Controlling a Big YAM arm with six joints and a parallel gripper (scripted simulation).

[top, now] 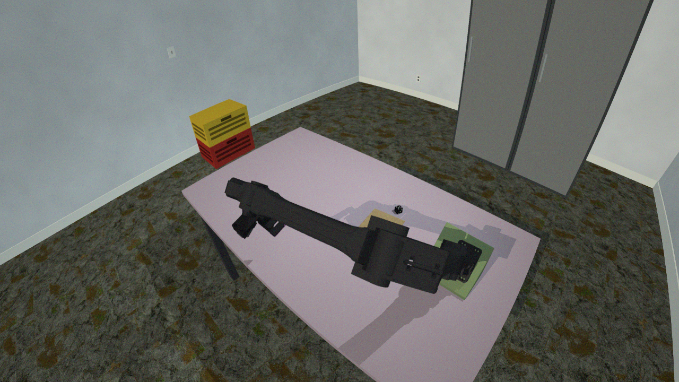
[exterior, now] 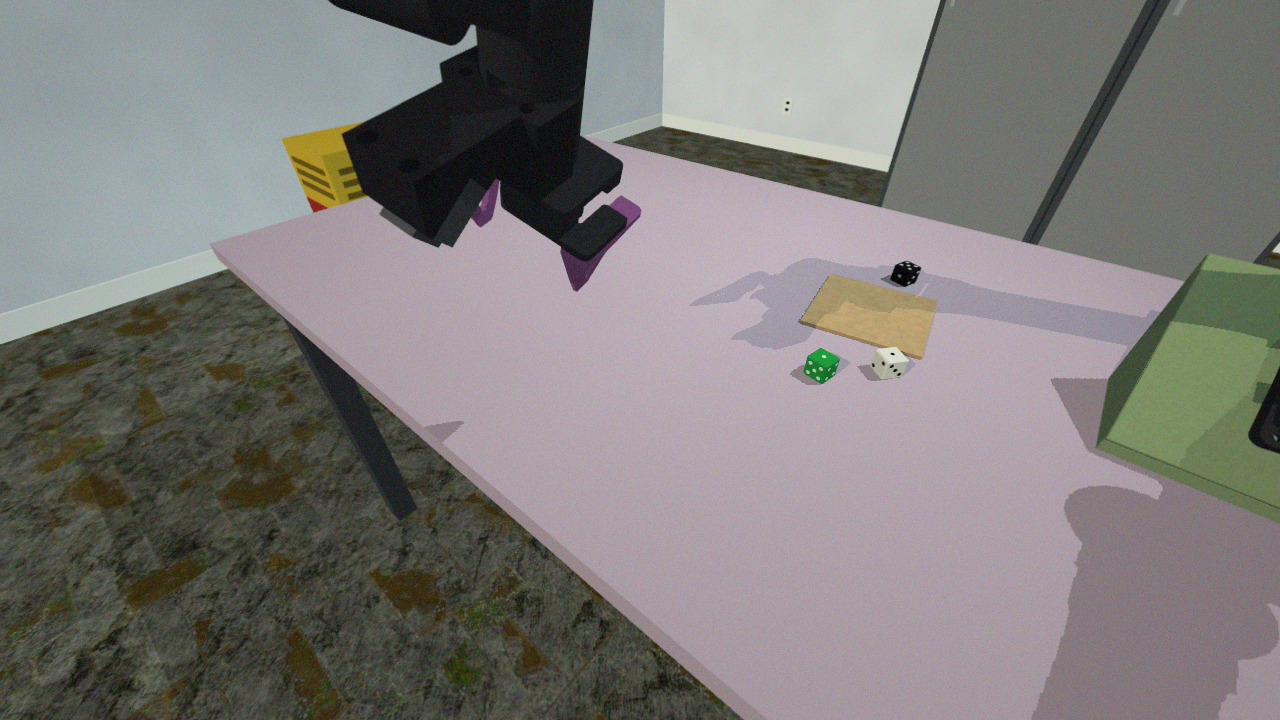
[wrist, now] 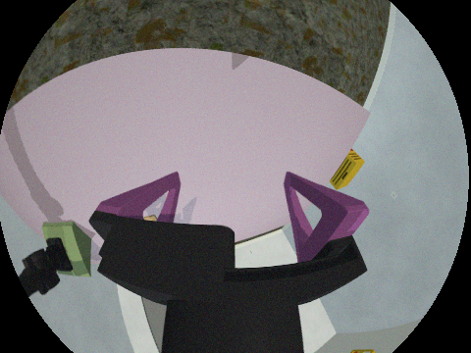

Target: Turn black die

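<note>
The black die [exterior: 905, 273] lies flat on the table just off the far corner of the tan mat [exterior: 870, 313], not on it; it also shows in the top view [top: 398, 209]. The green die [exterior: 821, 365] and a white die [exterior: 889, 362] lie side by side on the table in front of the mat, apart from each other. My gripper [exterior: 546, 223] hangs well above the table's left part, far from the dice, with its purple fingers wide open and empty. In the wrist view [wrist: 232, 196] only bare table shows between the fingers.
The arm's green base block [exterior: 1199, 385] stands at the table's right end. The arm [top: 332, 227] stretches over the table and hides part of the mat in the top view. Yellow and red crates [top: 222, 132] and a grey cabinet [top: 546, 85] stand on the floor.
</note>
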